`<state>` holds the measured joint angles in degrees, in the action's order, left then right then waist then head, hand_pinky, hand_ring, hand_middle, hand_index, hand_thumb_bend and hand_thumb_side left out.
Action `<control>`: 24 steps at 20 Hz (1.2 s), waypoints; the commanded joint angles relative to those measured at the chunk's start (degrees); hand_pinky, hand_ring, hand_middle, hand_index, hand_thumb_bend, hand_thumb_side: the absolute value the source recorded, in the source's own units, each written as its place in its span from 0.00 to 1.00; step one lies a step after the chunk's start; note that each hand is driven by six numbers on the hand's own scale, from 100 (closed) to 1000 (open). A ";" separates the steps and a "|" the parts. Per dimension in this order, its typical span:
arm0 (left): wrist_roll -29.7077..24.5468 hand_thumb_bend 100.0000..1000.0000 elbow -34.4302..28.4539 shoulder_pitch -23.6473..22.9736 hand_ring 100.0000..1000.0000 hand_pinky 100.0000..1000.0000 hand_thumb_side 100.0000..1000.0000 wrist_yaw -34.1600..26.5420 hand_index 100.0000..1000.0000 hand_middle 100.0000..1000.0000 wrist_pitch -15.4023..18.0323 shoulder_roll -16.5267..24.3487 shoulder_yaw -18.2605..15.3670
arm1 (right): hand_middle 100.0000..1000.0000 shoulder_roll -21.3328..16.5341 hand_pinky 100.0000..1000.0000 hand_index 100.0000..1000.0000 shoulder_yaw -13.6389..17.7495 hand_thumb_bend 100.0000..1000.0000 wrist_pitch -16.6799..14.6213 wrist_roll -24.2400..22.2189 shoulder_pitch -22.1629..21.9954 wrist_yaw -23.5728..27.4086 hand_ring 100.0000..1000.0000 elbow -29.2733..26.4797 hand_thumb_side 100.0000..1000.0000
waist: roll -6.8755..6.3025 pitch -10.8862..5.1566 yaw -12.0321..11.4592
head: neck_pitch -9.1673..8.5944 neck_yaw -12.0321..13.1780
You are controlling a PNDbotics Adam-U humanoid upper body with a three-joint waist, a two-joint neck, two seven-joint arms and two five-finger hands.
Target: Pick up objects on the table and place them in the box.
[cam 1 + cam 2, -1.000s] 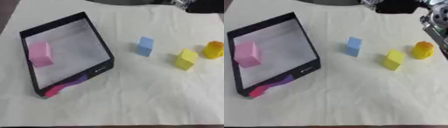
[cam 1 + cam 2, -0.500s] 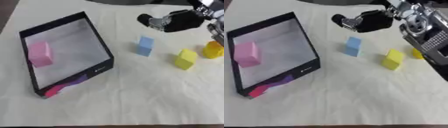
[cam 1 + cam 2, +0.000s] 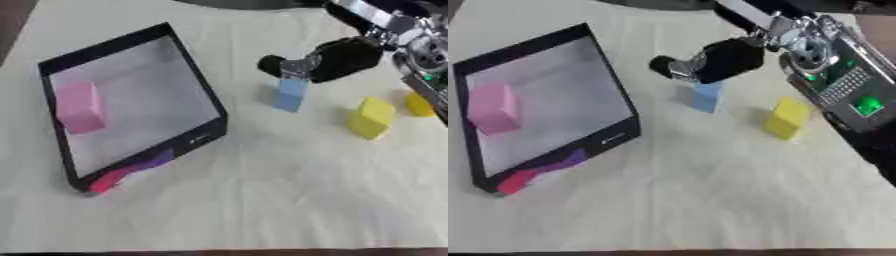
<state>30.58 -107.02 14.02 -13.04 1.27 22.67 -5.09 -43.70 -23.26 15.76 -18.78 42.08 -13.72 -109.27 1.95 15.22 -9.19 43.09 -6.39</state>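
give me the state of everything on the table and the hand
box: open, flat on the cloth, holds the pink block
pink block: inside the box, by its left wall
blue block: upright on the cloth, right hand well above its top
yellow block: on the cloth, untouched
orange block: on the cloth, partly hidden by the arm
right hand: fingers well above the blue block, open

a matt, creased off-white cloth (image 3: 262,200) covers the bench. the box (image 3: 206,102) has glossy black walls. the blocks look matt; the right hand (image 3: 724,60) matt black with silvery metal.
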 commanded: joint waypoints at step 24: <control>0.15 0.27 -0.53 0.10 0.63 0.65 0.49 -0.16 0.79 0.72 0.25 0.68 -0.27 | 0.87 3.46 0.89 0.93 2.90 0.49 -1.27 -19.07 -1.98 -16.87 0.90 8.47 0.50 | 0.72 -1.19 -0.28 | -0.61 0.24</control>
<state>30.65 -106.73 13.83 -13.14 1.34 22.62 -5.10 -39.72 -20.88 14.94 -37.88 39.47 -29.49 -101.31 2.28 15.22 -9.44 43.07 -6.06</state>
